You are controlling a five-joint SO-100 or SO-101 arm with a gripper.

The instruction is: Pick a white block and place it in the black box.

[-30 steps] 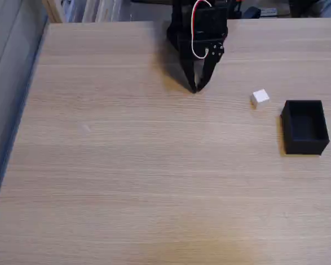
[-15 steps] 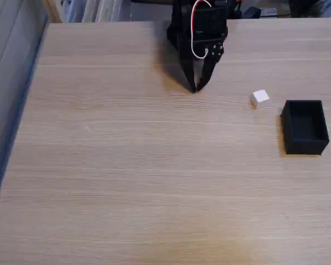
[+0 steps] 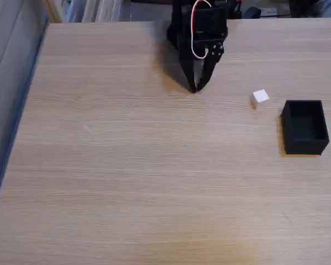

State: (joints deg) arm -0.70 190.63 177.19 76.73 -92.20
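Light wood surface [image 3: 127,165] w/ little on it: the black arm at the far edge, top centre of the fixed view, its hand [image 3: 195,88] pointing down toward the wood, fingers drawn together to a narrow tip, nothing held betw. them. A white cable [image 3: 193,33] loops over the front of the arm body. The white block [image 3: 259,97] sits on the surface to the right of the hand, apart from it, bare wood in the gap, nothing standing in the way. Just right of the block and a bit nearer the camera is the black box [image 3: 304,127], open top up, near the block but not touching it; inside looks dark and I can't make out anything in it. Along the left runs a grey strip w/ a blue edge [image 3: 14,127], beyond the surface's side. Far edge: pale upright things at top left, prob. shelving or boards, too cut off to tell; some dark clutter at top right, also cropped. The arm's upper part is cut by the top of the frame, so only the wrist and hand are seen. Whether the fingertips touch the wood or hang just over it, can't tell from this angle. Vs. a sec ago: the hand tip sits about the same spot, maybe a hair shifted; block and box lie where they lay.
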